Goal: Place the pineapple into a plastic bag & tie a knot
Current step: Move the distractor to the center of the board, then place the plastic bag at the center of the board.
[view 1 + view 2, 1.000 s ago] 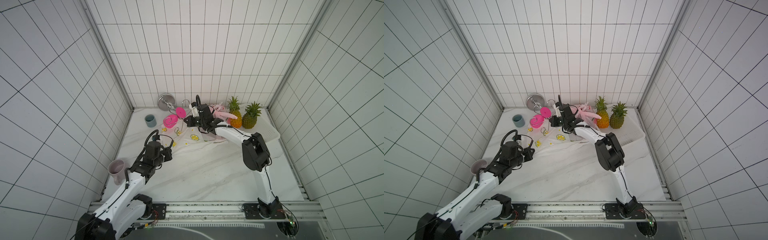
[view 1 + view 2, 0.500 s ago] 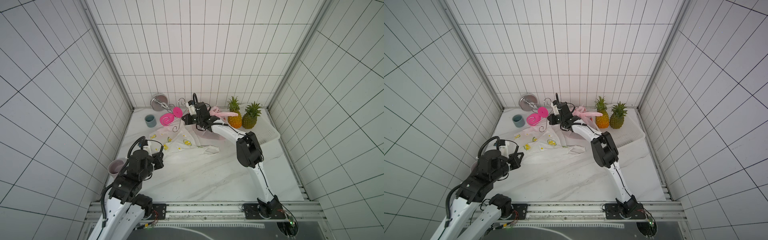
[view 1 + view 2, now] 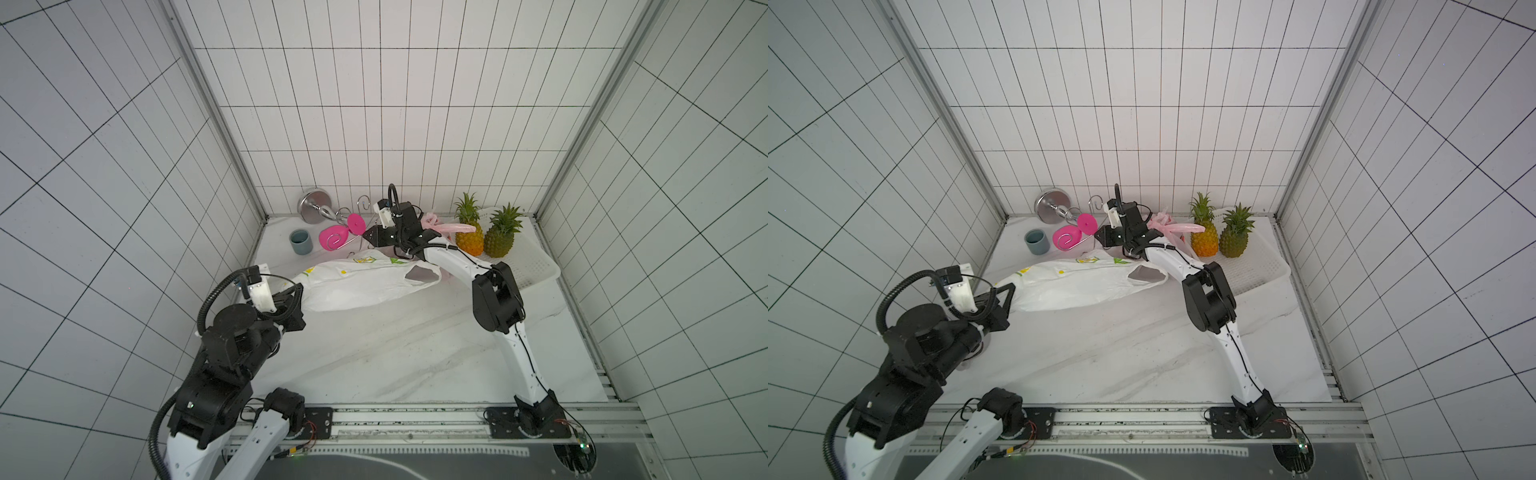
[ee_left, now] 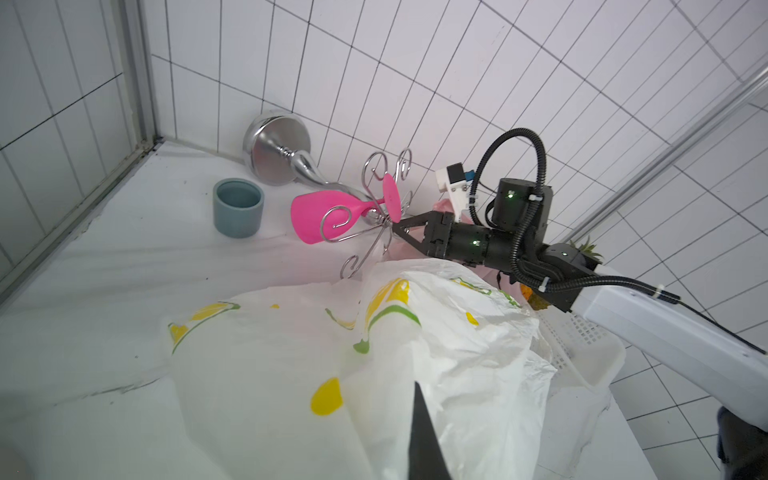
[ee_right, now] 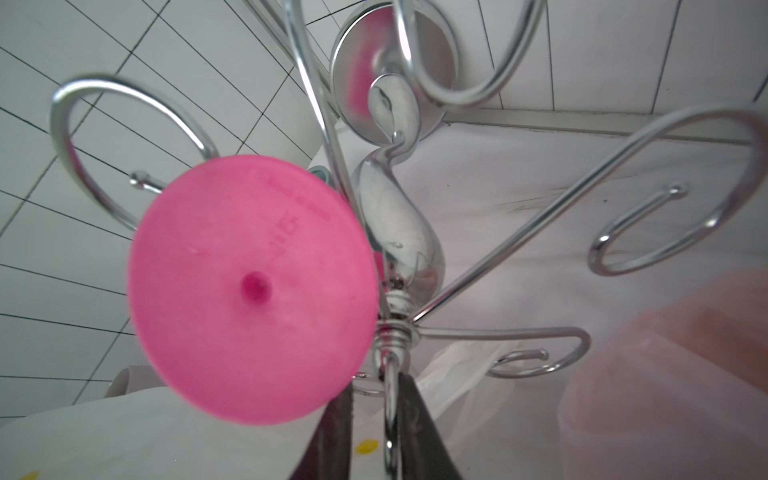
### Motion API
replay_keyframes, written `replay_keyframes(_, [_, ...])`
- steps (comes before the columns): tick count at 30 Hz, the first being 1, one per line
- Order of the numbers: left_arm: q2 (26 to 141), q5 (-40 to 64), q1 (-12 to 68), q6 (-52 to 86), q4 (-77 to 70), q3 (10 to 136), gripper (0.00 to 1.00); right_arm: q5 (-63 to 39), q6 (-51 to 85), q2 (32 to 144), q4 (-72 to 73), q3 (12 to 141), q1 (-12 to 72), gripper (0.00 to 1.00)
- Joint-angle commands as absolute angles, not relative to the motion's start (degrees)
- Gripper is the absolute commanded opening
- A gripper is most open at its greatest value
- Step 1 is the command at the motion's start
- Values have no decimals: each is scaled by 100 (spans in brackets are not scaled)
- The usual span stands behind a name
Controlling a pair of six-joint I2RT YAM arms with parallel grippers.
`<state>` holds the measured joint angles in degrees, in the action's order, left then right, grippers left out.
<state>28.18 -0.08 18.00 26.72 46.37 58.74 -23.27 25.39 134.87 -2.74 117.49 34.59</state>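
A white plastic bag (image 3: 357, 282) printed in yellow and green lies stretched across the back of the table. My left gripper (image 3: 286, 300) is shut on its left end; in the left wrist view the bag (image 4: 291, 365) fills the foreground around one dark finger (image 4: 424, 440). My right gripper (image 3: 368, 235) is open at the fallen metal rack, and a rack wire (image 5: 388, 415) runs between its fingers. It touches no part of the bag that I can see. Two pineapples, one orange (image 3: 469, 239) and one green (image 3: 500, 242), stand in a white tray (image 3: 532, 266) to the right.
The chrome rack (image 3: 313, 205) lies on its side at the back wall with a pink wine glass (image 3: 334, 239) hanging in it. A grey-blue cup (image 3: 301, 242) stands to its left. A pink plastic bag (image 3: 451, 227) lies beside the orange pineapple.
My left arm has pulled back toward the front left with the bag, drawing it out long. My right gripper has stayed close by the rack and its jaws have parted.
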Motion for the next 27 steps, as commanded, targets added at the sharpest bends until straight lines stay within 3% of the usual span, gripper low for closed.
replay_keyframes(1, [2799, 728, 1818, 2331, 3615, 5811, 0, -2578, 2757, 13045, 417, 11347, 3363, 43])
replay_keyframes(5, [2856, 1302, 1819, 2278, 2829, 5438, 0, -2525, 2934, 11949, 1198, 9689, 3336, 61])
replay_keyframes(9, [2804, 2363, 1819, 2608, 1525, 4901, 0, -2507, 2848, 10795, 1303, 8633, 3238, 69])
replay_keyframes(19, [3478, 4361, 2095, 3713, -350, 4619, 0, -1975, 2443, 7776, 497, 6645, 2029, 71])
replay_keyframes(27, [4180, 3780, 3791, 2817, 134, 5413, 0, -2005, 2361, 6830, 114, 6015, 1092, 73])
